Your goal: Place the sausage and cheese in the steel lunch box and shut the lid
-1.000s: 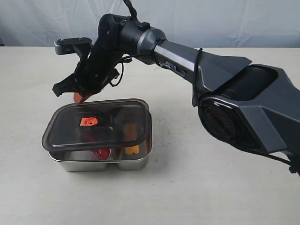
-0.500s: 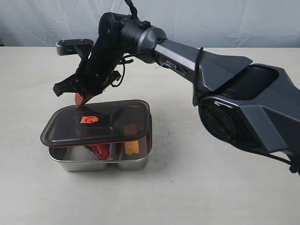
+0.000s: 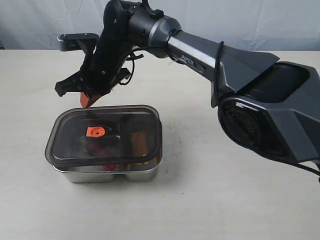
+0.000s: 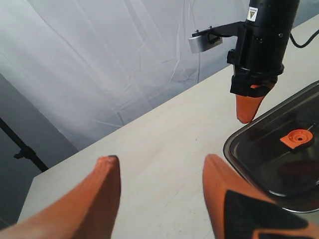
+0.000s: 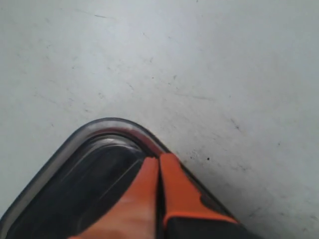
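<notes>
The steel lunch box point(image 3: 90, 174) stands on the table with the dark translucent lid point(image 3: 105, 135) lying on top of it, its orange valve tab point(image 3: 94, 131) facing up. Through the lid a red shape, the sausage point(image 3: 109, 165), and a dim orange one, the cheese point(image 3: 139, 138), show faintly. My right gripper point(image 3: 89, 100) hangs just above the lid's far left corner, fingers pressed together and empty; in the right wrist view its tips point(image 5: 159, 160) sit over the lid's rim point(image 5: 114, 123). My left gripper point(image 4: 158, 164) is open over bare table beside the lid point(image 4: 279, 149).
The right arm point(image 3: 200, 55) stretches across the table from its large base point(image 3: 270, 115) at the right. A white cloth backdrop point(image 3: 225, 20) hangs behind the table's far edge.
The lid's near left side, tilted up half a second ago, has dropped level onto the box. The right gripper has risen slightly off the lid's corner.
</notes>
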Tool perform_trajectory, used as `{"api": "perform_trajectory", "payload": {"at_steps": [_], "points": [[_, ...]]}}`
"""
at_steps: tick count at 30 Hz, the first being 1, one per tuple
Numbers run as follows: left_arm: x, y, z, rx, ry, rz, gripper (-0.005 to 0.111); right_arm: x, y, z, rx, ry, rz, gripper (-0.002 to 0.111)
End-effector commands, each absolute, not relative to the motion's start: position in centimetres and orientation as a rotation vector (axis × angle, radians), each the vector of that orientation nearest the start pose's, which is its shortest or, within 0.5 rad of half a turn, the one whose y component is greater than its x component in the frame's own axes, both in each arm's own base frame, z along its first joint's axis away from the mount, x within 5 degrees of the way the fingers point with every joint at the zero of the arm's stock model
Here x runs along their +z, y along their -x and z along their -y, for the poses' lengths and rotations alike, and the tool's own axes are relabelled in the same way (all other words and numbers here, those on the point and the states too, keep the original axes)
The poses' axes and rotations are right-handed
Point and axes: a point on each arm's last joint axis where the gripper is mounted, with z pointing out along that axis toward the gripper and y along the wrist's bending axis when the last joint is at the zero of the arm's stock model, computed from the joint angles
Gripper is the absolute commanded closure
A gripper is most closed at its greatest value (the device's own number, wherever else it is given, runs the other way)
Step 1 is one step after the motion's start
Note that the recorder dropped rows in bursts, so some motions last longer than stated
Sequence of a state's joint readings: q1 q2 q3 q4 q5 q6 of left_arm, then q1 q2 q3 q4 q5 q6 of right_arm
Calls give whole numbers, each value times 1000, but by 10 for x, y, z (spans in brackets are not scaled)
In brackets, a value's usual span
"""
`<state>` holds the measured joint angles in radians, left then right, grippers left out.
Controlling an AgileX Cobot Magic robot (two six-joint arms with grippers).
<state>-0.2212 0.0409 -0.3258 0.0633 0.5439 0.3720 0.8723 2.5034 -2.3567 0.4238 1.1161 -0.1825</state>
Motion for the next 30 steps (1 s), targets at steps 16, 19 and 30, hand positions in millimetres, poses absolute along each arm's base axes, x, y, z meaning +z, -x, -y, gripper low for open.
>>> {"api": "perform_trajectory", "payload": {"at_steps": [16, 19, 30], "points": [[271, -33, 4, 174, -533, -1651, 58, 175, -340, -407, 337, 1177, -2639, 108], [271, -33, 4, 174, -533, -1651, 58, 175, -338, -406, 337, 1189, -2668, 108], [271, -33, 4, 174, -533, -1651, 58, 183, -333, -409, 377, 1185, -2659, 108]]}}
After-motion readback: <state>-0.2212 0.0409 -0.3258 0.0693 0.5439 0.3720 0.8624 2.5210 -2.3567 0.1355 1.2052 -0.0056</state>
